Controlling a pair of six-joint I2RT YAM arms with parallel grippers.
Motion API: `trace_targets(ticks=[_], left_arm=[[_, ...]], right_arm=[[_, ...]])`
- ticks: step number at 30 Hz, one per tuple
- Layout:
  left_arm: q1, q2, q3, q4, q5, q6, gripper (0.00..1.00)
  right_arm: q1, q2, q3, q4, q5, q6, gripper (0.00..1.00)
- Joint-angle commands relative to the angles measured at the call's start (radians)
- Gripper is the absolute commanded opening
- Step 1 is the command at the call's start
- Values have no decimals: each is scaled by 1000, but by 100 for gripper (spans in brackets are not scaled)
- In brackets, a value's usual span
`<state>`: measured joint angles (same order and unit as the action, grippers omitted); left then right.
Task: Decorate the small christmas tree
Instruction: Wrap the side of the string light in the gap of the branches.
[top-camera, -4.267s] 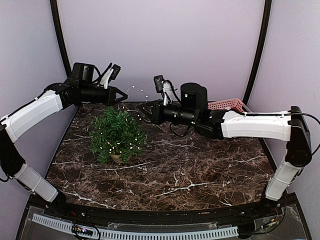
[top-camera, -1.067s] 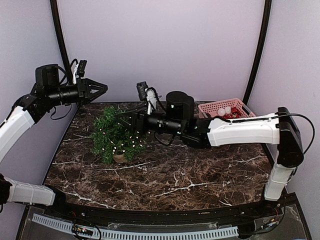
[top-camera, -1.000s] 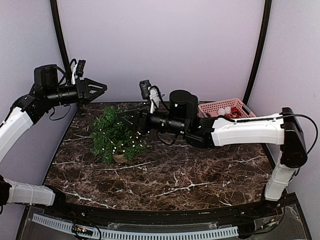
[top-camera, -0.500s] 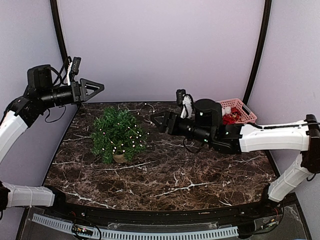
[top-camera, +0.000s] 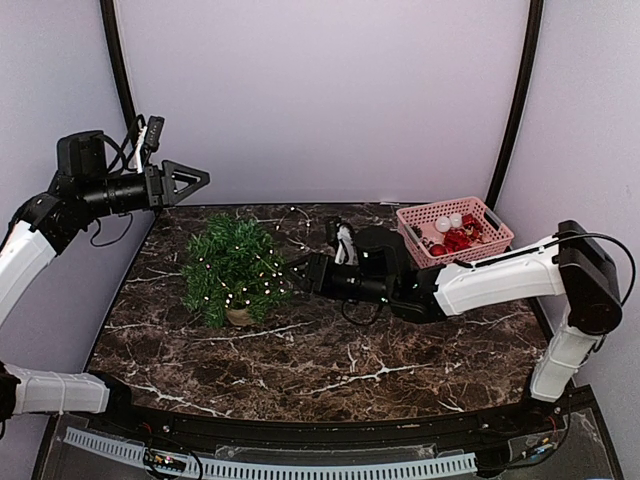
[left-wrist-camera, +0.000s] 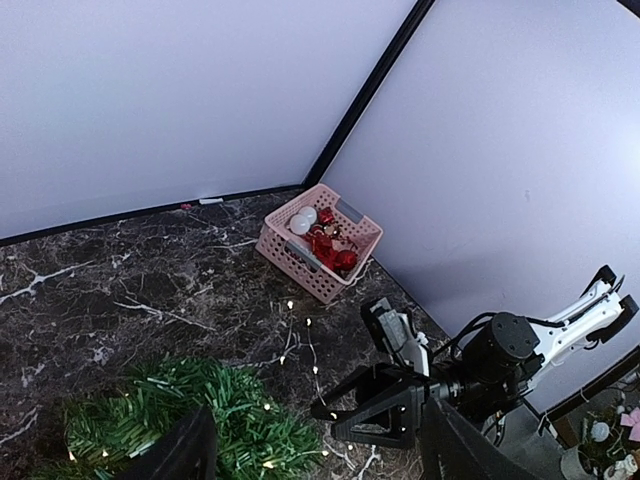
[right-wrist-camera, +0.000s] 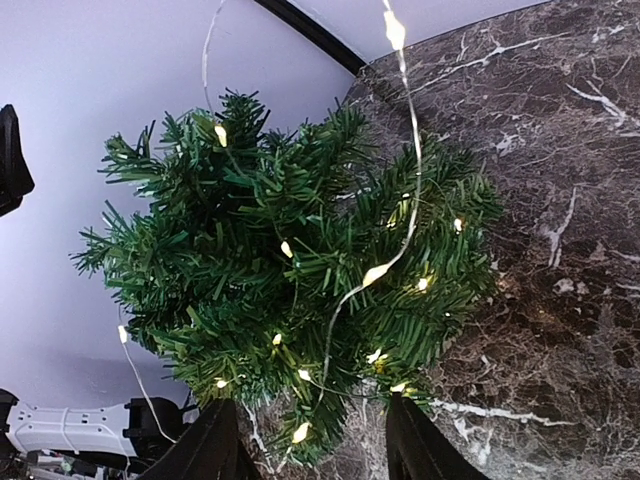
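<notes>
Nearest the front, the small christmas tree (top-camera: 235, 265) stands upright in its little pot on the left half of the marble table (top-camera: 350, 365), tiny white lights dotted through the needles. Right next to it, and this is the thing to watch, the right gripper (top-camera: 300, 275) is stretched low over the tabletop and pointing straight at the tree's right flank, tips just beside the outer branches. I can't tell whether they touch. From its wrist camera the tree fills the picture dead ahead, the two fingers (right-wrist-camera: 215, 445) are parted with nothing clamped between them, and the light string (right-wrist-camera: 405, 150) runs down into the branches right in front. So the tree's axis goes up and down, the reach comes in sideways, and the right arm is clearly the closer one. Any move on the branches or the wire looks like its job. Further back and high up on the left, the left gripper (top-camera: 203, 180) hangs well clear of the treetop, jaws spread wide, holding nothing, aimed across toward the right. Farthest away, in the back right corner, sits the pink basket (top-camera: 480, 212) with red baubles (top-camera: 457, 240), well apart from the tree. A loose stretch of lights trails over the marble behind the tree.
</notes>
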<state>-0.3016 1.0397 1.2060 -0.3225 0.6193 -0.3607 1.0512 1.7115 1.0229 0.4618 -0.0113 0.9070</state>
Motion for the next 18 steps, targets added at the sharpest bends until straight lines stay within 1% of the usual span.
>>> trace_targets(ticks=[1,6,7,10,12,15,18], left_arm=[[-6,-10,0,-24,-18,27,72],[-8,-7,3,-27,-21,31,72],[-8,-5,4,-23,-16,31,72],[-17,5,15,-20,-8,24,72],[-29,17,34,-19,-3,12,72],[-70,28,39,8,16,-30,72],[-107,36,43,48,36,-71,72]], right_arm=[[4,22,45,111,-55,18,44],[1,3,62,145,-56,-21,4],[-1,-2,75,145,-55,-38,0],[-4,-15,144,109,-62,-123,0],[-4,-14,210,56,-71,-188,0],[-4,11,310,-18,-80,-247,0],[-3,39,382,-48,-105,-279,0]])
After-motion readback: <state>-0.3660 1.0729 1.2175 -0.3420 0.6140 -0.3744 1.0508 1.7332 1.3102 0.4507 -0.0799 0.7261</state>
